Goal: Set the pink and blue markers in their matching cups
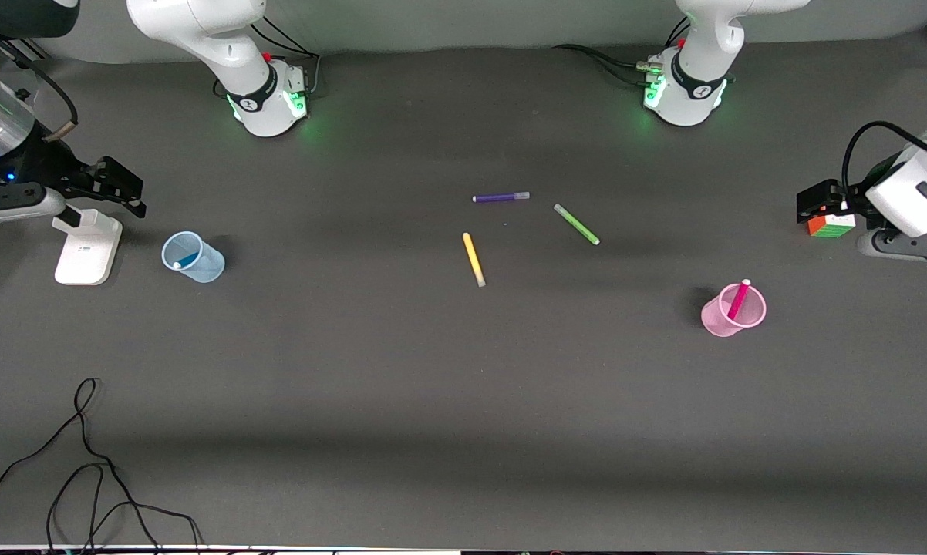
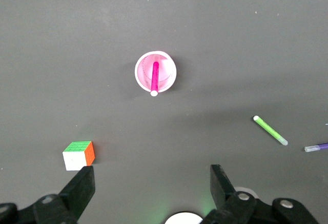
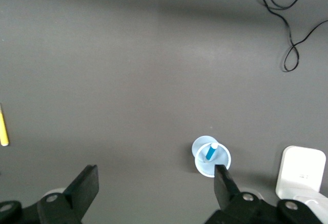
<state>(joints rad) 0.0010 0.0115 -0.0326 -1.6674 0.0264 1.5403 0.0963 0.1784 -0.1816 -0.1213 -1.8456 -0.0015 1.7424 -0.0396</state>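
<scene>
Markers like these would likely handle as light, stiff, smooth sticks, best pinched across the mid-barrel, and the thin cups look easy to tip. Taking the yellow marker [image 1: 473,259] as landmark: toward the right arm's end from it stands the blue cup [image 1: 193,257], pale and translucent, the blue marker [image 3: 210,153] leaning inside, white cap up. Toward the left arm's end, nearer the camera, the pink cup [image 1: 733,310] holds the pink marker [image 1: 738,299], magenta, cap above the rim. Both look placed. The right gripper [image 3: 154,193] hangs spread and empty beside the blue cup; the left gripper [image 2: 152,193], also spread, hangs beside a cube [image 2: 79,155].
</scene>
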